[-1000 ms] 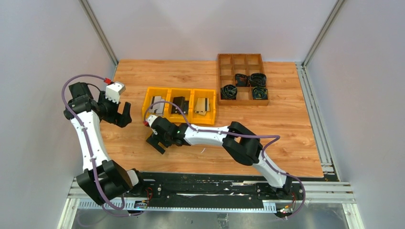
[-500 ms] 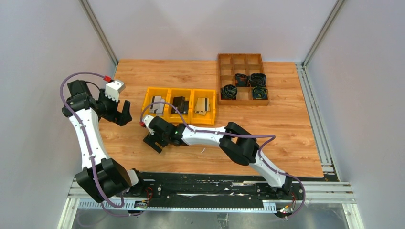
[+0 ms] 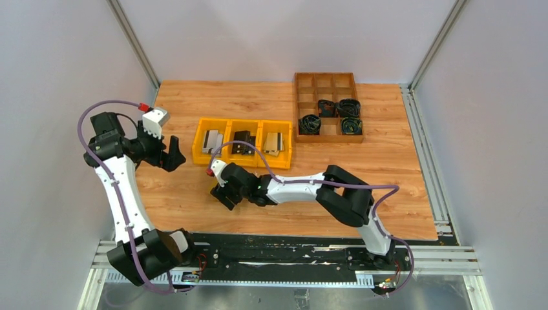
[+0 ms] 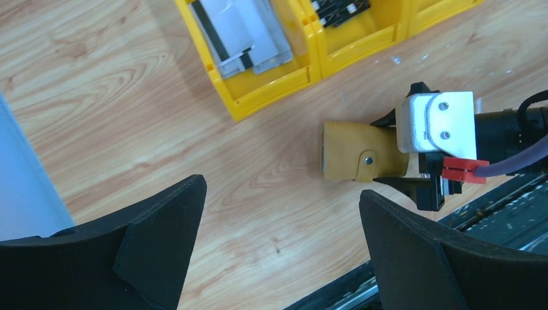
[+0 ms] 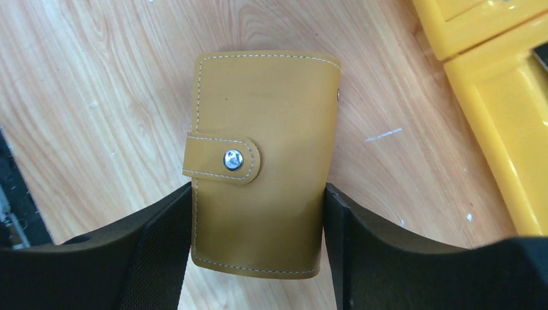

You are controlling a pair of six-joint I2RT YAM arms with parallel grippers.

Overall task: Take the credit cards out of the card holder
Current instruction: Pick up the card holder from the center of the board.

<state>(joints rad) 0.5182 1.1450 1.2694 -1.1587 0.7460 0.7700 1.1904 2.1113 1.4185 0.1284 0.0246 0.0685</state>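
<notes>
At far left, the left gripper hangs above the wooden table with its jaws spread wide and nothing between them. Its camera looks down past both black fingers onto the table and the right gripper. Just right of it, toward the near edge, the card holder is held in the right gripper, a mustard-tan wallet whose strap is fastened by a silver snap. The right gripper sits low over it, its arm stretched leftward across the table. Its two fingers press against the holder's two long edges, so the jaws are clamped across its width at a middling spread. From above, the holder is mostly hidden beneath that gripper. Beyond the holder, and clear of it, stands a yellow bin of three compartments: silver-grey credit cards lie in the left one, black credit cards in the middle one, beige-gold credit cards in the right one. Whether any card is inside the closed holder cannot be seen. Farther right, at the back of the table, sits a wooden tray divided into a grid, with black coiled items in four of its cells.
</notes>
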